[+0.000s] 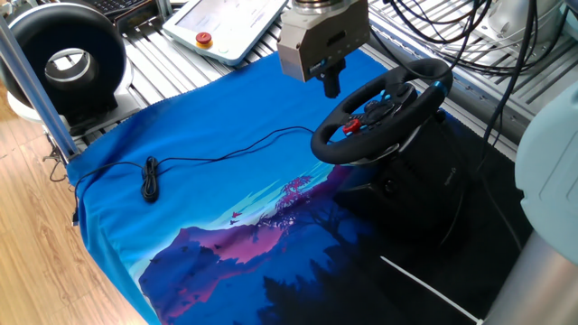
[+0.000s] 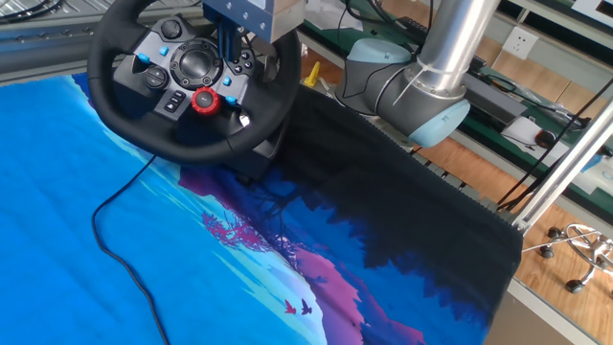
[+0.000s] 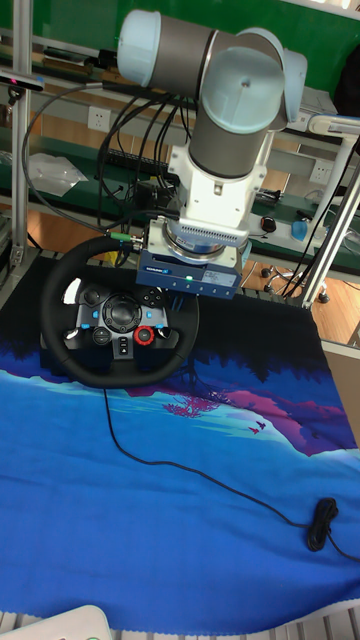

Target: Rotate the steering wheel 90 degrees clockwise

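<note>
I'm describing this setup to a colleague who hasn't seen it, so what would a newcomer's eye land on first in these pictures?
Probably the black steering wheel with its red and blue hub buttons, tilted up on its base at one end of the table. Right beside its rim hangs the gripper of the big grey arm, with its dark fingers pointing down. Under both lies a vivid blue cloth printed with a purple mountain scene, crossed by a thin black cable.

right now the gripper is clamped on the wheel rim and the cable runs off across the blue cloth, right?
Not quite: the gripper hangs beside the wheel, clear of the rim, as one fixed view shows. The cable does run across the blue cloth.
</note>
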`<state>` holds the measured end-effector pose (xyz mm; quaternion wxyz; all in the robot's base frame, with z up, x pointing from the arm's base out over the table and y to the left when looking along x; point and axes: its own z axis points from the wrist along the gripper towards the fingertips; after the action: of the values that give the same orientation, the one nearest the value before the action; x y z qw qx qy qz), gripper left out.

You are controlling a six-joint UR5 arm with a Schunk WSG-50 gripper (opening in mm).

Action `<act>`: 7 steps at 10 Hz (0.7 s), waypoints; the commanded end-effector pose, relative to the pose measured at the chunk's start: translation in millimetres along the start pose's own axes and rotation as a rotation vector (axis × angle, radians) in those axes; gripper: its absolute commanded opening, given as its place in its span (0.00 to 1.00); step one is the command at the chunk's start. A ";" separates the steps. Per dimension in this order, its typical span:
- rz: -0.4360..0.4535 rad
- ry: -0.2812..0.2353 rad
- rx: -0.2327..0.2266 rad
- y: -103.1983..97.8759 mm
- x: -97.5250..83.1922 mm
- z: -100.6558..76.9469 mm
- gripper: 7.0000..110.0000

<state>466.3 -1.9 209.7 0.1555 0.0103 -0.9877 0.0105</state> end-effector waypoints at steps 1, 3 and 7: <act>-0.019 0.023 -0.042 4.3 13.9 -10.4 0.00; -0.037 0.051 -0.050 -0.8 36.0 -22.3 0.00; -0.037 0.002 -0.037 1.6 18.8 -0.2 0.00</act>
<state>442.5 -5.1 227.4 0.1691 0.0250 -0.9853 -0.0068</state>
